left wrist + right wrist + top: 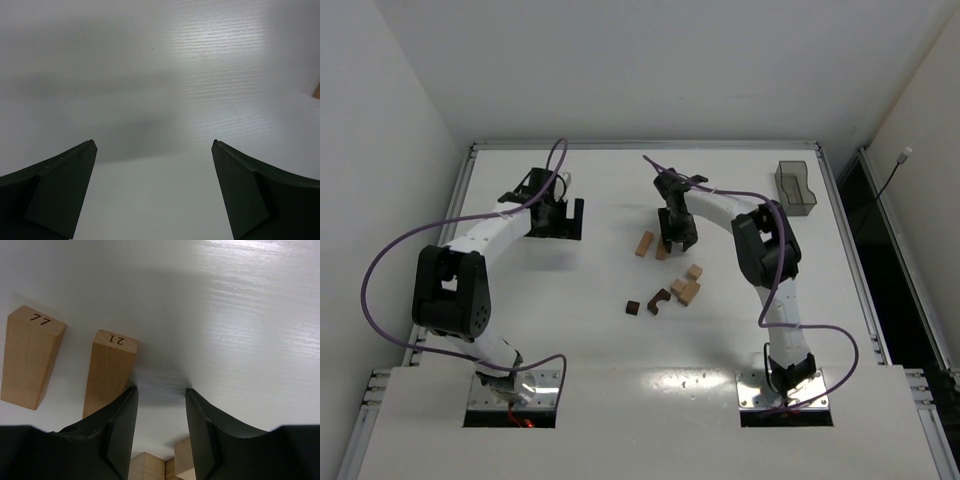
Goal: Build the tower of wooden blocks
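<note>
The pieces of the wood block tower lie scattered on the white table. In the right wrist view two long tan blocks lie flat, one marked 77 (32, 357) and one marked 21 (110, 371). My right gripper (161, 389) is open over bare table with nothing between its fingers, and its left finger (120, 425) sits right beside block 21. From above, the right gripper (675, 245) hangs beside the long tan block (644, 243). Tan cubes (687, 289), a dark arch (658, 300) and a small dark block (632, 307) lie nearer. My left gripper (563, 222) is wide open and empty (153, 142).
A smoky-grey see-through tray (797, 187) stands at the table's far right corner. Purple cables loop off both arms. The table (590, 330) ends in a raised rim at the back and sides, with white walls beyond.
</note>
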Robot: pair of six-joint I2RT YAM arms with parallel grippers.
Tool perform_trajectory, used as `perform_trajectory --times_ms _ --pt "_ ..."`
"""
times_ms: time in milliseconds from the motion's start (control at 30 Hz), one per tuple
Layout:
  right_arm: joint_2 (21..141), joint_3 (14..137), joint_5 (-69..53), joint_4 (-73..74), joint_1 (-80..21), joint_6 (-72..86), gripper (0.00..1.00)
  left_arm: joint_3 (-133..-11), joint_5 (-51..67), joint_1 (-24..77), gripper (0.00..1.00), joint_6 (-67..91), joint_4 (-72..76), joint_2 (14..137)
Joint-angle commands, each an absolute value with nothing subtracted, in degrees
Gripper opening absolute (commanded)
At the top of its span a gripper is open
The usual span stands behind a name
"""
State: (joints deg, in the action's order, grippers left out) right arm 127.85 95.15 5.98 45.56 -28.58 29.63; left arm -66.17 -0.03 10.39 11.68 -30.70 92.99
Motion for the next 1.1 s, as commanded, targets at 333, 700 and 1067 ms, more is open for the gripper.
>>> perform_trajectory --times_ms 333,700,1067 --pt "131.13 99.93 3.43 45.09 -28.39 30.50 0.45 -68.20 -0.35 10.11 1.00 12.39 -30.32 94.04" --pt "132.71 101.51 2.37 45.09 -28.39 29.97 0.46 -68.20 -0.35 10.11 1.00 12.39 -30.32 94.04" --pt "133.95 103.88 0.79 45.09 -28.39 29.44 0.46 -68.20 -0.35 10.11 1.00 12.39 -30.32 94.57"
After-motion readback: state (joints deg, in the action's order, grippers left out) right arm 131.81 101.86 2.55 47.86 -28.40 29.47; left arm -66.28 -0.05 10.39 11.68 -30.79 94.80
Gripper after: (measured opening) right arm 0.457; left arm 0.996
